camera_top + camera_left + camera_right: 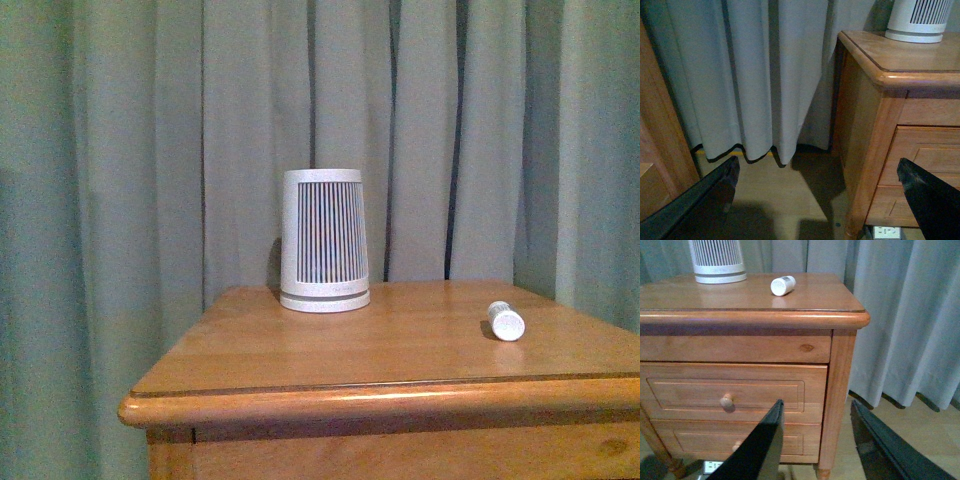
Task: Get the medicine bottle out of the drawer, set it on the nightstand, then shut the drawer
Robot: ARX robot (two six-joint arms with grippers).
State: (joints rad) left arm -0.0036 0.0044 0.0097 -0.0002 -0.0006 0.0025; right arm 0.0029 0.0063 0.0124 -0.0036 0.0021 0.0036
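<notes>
The small white medicine bottle lies on its side on the glossy top of the nightstand, toward its right side. The upper drawer sits flush in the cabinet, its round knob showing. My right gripper hangs open and empty in front of the nightstand's right front corner, at about the upper drawer's height. My left gripper is open and empty, low beside the nightstand's left side. Neither arm shows in the front view.
A large white tapered device with dark slats stands at the back of the top. Grey-green curtains hang behind and on both sides. The lower drawer is shut. Another wooden piece stands left of the left gripper.
</notes>
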